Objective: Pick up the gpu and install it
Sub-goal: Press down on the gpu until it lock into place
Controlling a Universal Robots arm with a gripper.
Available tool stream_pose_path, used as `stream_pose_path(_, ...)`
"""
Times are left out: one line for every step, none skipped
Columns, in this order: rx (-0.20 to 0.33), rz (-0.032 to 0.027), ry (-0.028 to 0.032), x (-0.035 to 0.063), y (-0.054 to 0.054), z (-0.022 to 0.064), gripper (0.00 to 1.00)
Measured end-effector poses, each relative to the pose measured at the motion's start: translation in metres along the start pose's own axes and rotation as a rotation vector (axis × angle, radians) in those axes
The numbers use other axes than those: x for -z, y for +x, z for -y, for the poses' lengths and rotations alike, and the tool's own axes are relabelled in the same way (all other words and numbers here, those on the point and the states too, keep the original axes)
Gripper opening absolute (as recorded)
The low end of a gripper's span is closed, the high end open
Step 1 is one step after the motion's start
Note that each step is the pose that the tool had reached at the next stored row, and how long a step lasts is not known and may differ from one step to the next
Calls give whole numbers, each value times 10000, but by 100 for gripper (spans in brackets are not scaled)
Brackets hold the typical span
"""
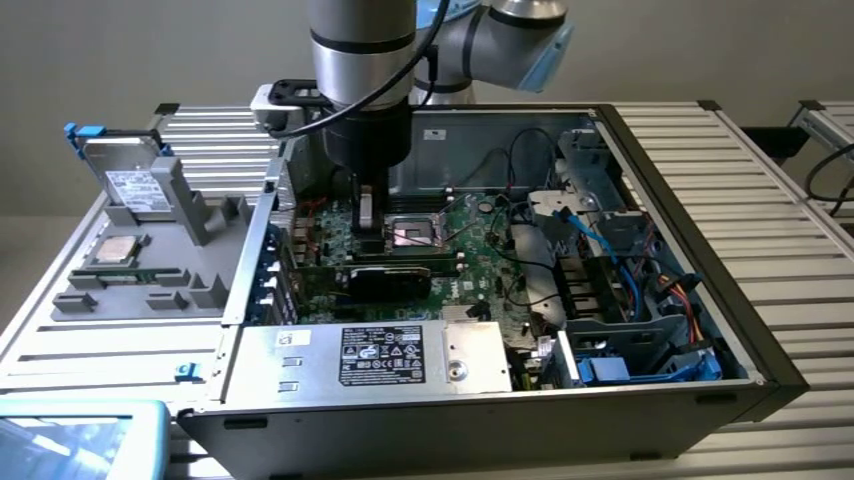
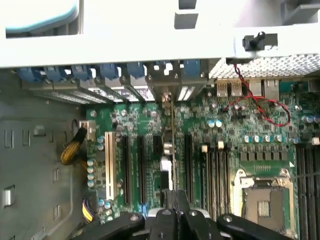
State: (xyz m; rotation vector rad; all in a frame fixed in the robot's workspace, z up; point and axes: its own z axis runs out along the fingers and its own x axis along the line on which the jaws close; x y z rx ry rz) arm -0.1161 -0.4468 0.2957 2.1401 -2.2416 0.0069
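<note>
Open computer case (image 1: 694, 330) with green motherboard (image 2: 240, 130), silver labelled power supply (image 1: 380, 355), grey parts tray (image 1: 140, 270) beside it, hard drive (image 1: 130, 185) upright

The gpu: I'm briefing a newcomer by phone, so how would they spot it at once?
Find the open computer case, then its green motherboard. Right under the arm's shut pincer a thin green card, the gpu, stands on edge among the black slots, a black cooler on one face.
</note>
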Motion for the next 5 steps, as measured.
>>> stream_pose_path(1,0,0,0,0,0,12)
stream_pose_path(0,0,0,0,0,0,12)
stream_pose_path(0,-1,-1,0,0,0,12)
stream_pose_path(0,0,0,0,0,0,12)
stream_pose_path(0,-1,-1,1,0,0,12)
